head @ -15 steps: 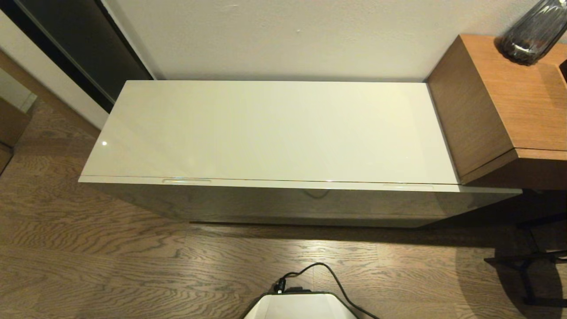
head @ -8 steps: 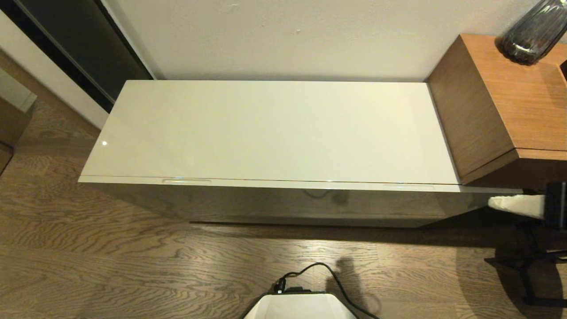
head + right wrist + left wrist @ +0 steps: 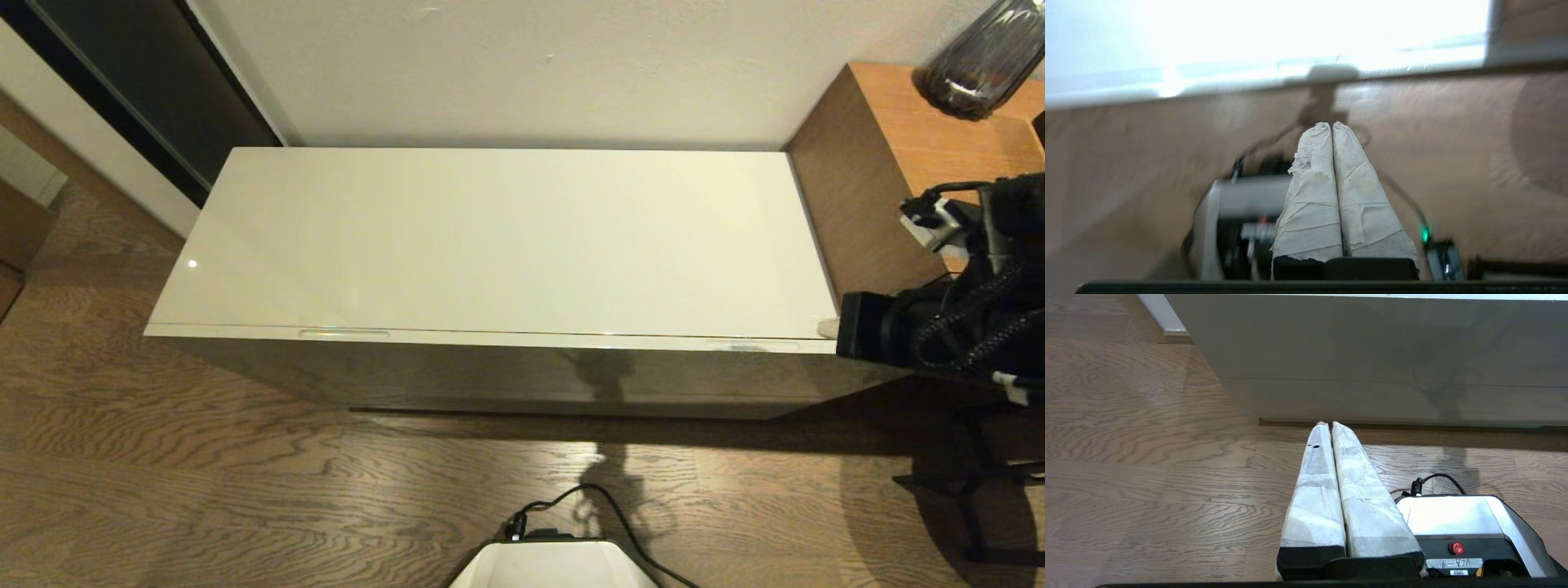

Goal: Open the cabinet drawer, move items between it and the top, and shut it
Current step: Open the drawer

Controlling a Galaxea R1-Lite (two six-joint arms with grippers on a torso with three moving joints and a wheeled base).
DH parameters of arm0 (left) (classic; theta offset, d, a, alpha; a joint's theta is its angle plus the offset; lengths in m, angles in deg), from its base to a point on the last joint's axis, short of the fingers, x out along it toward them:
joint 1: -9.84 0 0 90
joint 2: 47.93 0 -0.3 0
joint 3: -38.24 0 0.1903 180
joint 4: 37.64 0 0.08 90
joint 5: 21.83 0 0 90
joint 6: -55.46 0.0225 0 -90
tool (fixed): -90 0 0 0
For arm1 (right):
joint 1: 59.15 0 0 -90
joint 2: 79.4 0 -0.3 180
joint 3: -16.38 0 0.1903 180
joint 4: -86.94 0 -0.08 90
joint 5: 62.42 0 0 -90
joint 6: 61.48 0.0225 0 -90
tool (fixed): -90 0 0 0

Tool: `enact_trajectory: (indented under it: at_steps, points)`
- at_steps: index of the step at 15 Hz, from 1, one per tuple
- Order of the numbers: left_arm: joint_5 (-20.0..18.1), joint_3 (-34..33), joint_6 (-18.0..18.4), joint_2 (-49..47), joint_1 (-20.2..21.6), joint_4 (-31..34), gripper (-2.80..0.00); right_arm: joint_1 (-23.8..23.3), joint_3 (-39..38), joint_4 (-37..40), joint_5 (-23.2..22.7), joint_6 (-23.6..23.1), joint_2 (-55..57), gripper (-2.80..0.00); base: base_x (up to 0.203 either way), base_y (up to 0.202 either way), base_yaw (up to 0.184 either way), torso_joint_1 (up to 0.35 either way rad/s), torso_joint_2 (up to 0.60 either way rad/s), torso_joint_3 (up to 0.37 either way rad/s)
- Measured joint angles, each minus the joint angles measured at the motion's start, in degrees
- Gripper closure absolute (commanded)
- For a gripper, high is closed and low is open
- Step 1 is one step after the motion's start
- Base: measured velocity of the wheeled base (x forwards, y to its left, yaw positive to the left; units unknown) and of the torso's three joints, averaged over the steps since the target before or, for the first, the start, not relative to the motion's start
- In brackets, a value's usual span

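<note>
The cabinet drawer [image 3: 522, 371] is shut, its glossy off-white front flush under the top [image 3: 498, 237]; a slim handle slot [image 3: 343, 333] shows near the left end and another [image 3: 751, 345] near the right. The tape roll, tissue pack and slippers are out of view. My right gripper [image 3: 826, 328] hovers at the cabinet's front right corner, close to the right slot, its wrapped fingers [image 3: 1314, 171] shut on nothing. My left gripper [image 3: 1327, 425] is held high over the floor before the cabinet front [image 3: 1372, 355], shut and empty, outside the head view.
A brown wooden side table [image 3: 939, 163] butts against the cabinet's right end, with a dark glass vase [image 3: 980, 61] on it. My base [image 3: 555, 563] and its black cable [image 3: 596, 498] sit on the wood floor in front. A dark frame [image 3: 971, 490] stands at lower right.
My right arm has come down and in from the right edge and now sits at the cabinet's front right corner. The cabinet and drawer have not moved.
</note>
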State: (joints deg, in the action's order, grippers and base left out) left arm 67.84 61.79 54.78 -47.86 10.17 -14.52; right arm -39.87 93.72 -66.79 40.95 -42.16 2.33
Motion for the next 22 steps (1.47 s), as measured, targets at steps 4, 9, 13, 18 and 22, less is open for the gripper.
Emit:
enact_trajectory:
  at_steps: [4,9,13,18,22]
  points:
    - [0.0,0.0,-0.02,0.0,0.0,0.0,0.0,1.12,-1.5,-5.68,3.71,3.8,5.9,0.0,0.0,0.0,0.0,0.0,0.0,0.0]
    - [0.0,0.0,0.01,0.0,0.0,0.0,0.0,2.49,-6.15,-12.74,4.12,8.9,12.95,0.0,0.0,0.0,0.0,0.0,0.0,0.0]
    - [0.0,0.0,0.0,0.0,0.0,0.0,0.0,2.65,-6.34,-16.54,5.17,10.47,15.38,0.0,0.0,0.0,0.0,0.0,0.0,0.0]
    - [-0.02,0.0,0.02,0.0,0.0,0.0,0.0,2.62,-3.53,-16.68,7.63,14.23,17.75,0.0,0.0,0.0,0.0,0.0,0.0,0.0]
    - [0.0,0.0,0.0,0.0,0.0,0.0,0.0,2.67,-2.49,-16.57,7.79,16.06,19.48,0.0,0.0,0.0,0.0,0.0,0.0,0.0]
